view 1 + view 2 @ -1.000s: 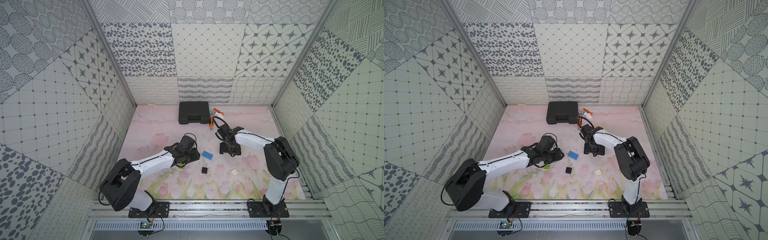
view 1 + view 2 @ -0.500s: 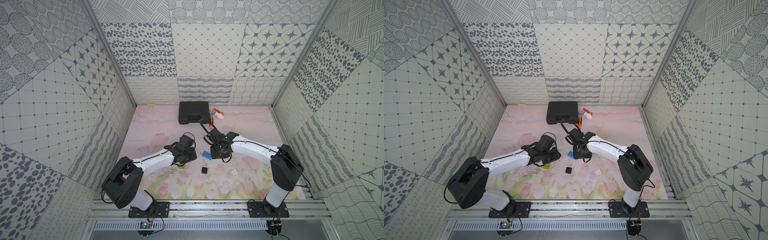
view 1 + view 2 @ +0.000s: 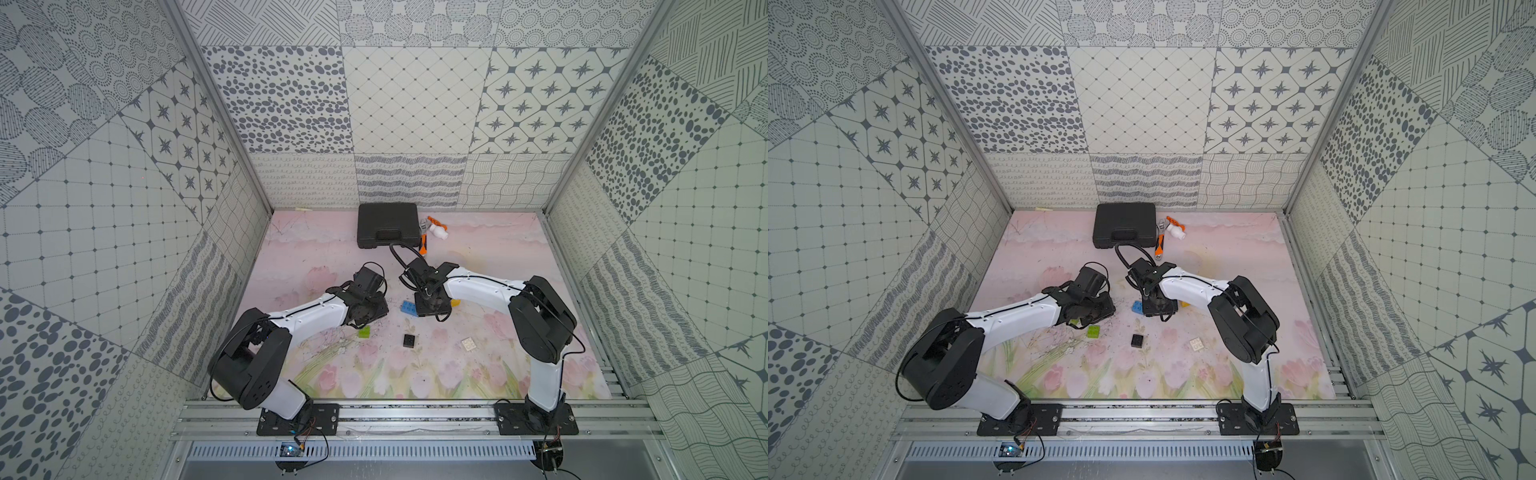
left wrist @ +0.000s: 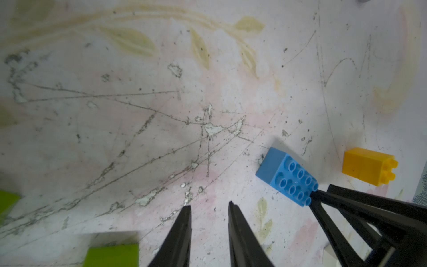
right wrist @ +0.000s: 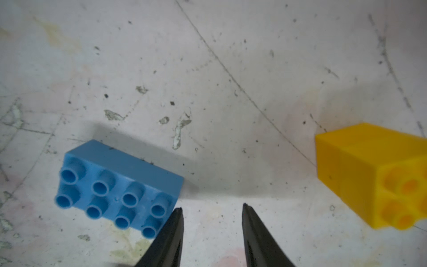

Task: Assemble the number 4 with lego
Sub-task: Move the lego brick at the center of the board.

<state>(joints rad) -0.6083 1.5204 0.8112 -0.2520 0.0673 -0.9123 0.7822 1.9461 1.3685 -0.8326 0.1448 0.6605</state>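
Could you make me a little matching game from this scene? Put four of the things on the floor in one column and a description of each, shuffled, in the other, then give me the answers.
Things:
1. blue brick
2. yellow block
3. black brick
4. black case

Descriptions:
A. standing upright, studs pointing up
B. at the back, beside the orange-handled tool
C. long, with eight studs
D. small square, between a green brick and the white brick

Pairs: 1-C, 2-A, 3-D, 4-B

Twin overhead views; wrist cameras close to floor, sharing blue brick (image 4: 287, 176).
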